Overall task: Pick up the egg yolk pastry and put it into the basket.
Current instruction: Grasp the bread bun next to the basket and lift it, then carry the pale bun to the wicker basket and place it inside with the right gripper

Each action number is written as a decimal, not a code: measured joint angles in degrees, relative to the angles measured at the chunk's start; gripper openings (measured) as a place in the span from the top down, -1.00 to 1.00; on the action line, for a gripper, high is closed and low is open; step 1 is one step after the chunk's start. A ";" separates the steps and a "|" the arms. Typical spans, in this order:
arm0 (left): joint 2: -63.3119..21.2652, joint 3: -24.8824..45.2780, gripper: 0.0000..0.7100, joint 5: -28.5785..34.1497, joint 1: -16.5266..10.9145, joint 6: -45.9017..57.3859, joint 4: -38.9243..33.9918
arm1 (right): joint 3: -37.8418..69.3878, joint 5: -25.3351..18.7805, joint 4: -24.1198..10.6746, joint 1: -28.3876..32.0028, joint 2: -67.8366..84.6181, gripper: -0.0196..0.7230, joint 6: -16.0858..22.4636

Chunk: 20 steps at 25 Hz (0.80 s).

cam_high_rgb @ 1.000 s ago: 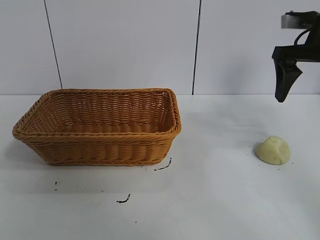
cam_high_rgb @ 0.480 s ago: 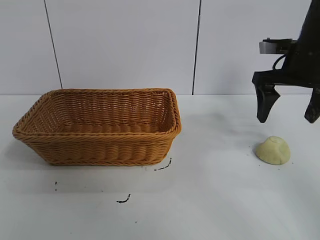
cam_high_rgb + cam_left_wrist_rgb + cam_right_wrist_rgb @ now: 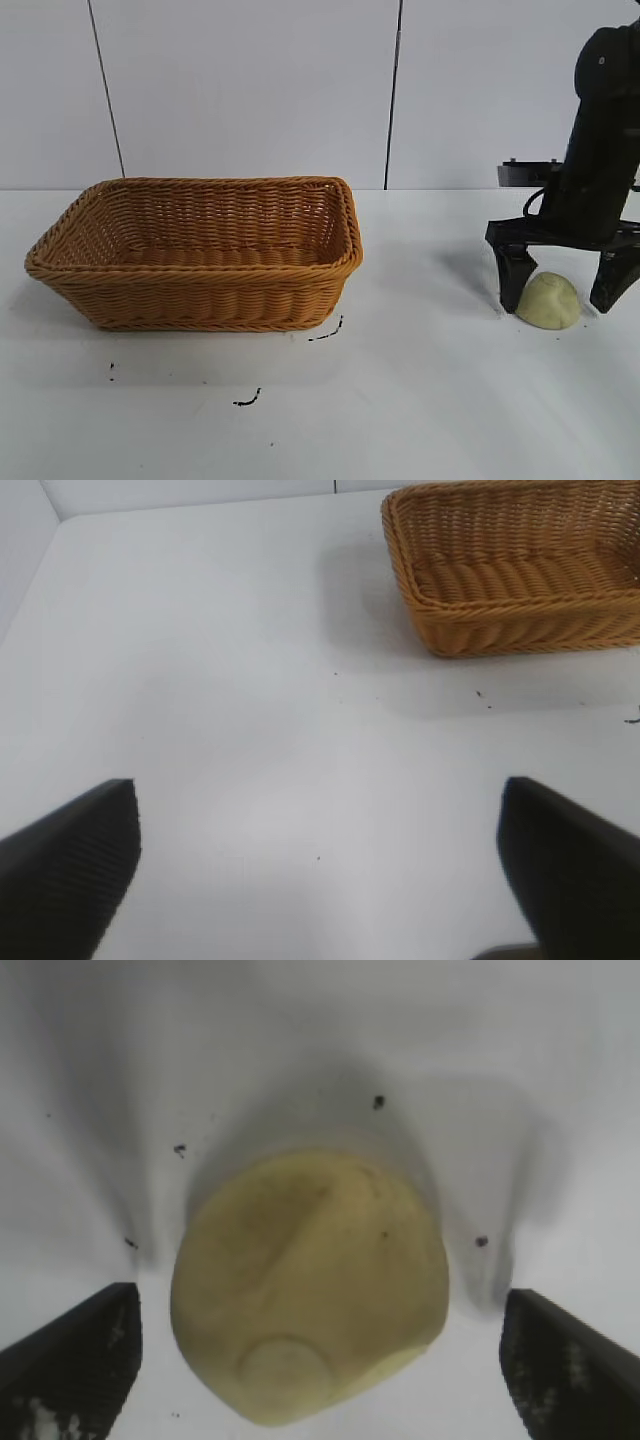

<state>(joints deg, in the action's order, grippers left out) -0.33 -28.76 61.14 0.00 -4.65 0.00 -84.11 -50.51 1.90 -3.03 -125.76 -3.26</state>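
Note:
The egg yolk pastry point(image 3: 548, 300) point(image 3: 310, 1280), a pale yellow dome, lies on the white table at the right. My right gripper point(image 3: 562, 292) point(image 3: 320, 1360) is down at table level and open, one finger on each side of the pastry, with a gap between each finger and it. The golden-brown wicker basket point(image 3: 200, 300) point(image 3: 500, 630) stands at the left with nothing in it. My left gripper point(image 3: 320, 870) is open over bare table, away from the basket, and does not show in the exterior view.
Small black marks point(image 3: 325, 333) dot the table in front of the basket. A white panelled wall point(image 3: 250, 90) runs behind the table. Bare tabletop point(image 3: 440, 300) lies between basket and pastry.
My right gripper has come down from above the table and slightly leftward, until its open fingers straddle the pastry. The pastry and basket have not moved.

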 joint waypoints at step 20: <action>0.00 0.00 -0.96 0.00 0.00 0.00 0.00 | -10.23 -12.58 0.05 0.00 8.10 0.48 0.10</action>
<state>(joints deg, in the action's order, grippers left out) -0.33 -28.76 61.14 0.00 -4.65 0.00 -94.34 -63.10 1.95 -3.03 -117.66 -3.15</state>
